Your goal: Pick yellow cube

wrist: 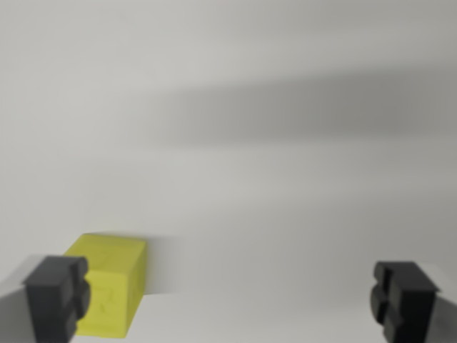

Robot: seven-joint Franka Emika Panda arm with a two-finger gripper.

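Standing beside the bench, what worries me is how far off to one side the yellow cube [107, 284] sits. At the wrist view's left, the left finger pad [57, 294] overlaps the cube's near left edge, so the block looks to be partly behind or just beside that pad, not centred in the gap. I cannot tell whether they touch. Moving rightward, the pale tabletop [271, 179] is bare, crossed by a broad soft shadow higher up. At the far right the other pad [403, 300] stands well apart from the cube; the jaws are spread wide with nothing between them, the gripper [230, 297] empty. If it closes from here, I judge the left pad could land on top of the cube or shove it sideways, and the right pad would sweep a long way, tipping or spinning the block instead of clamping it.
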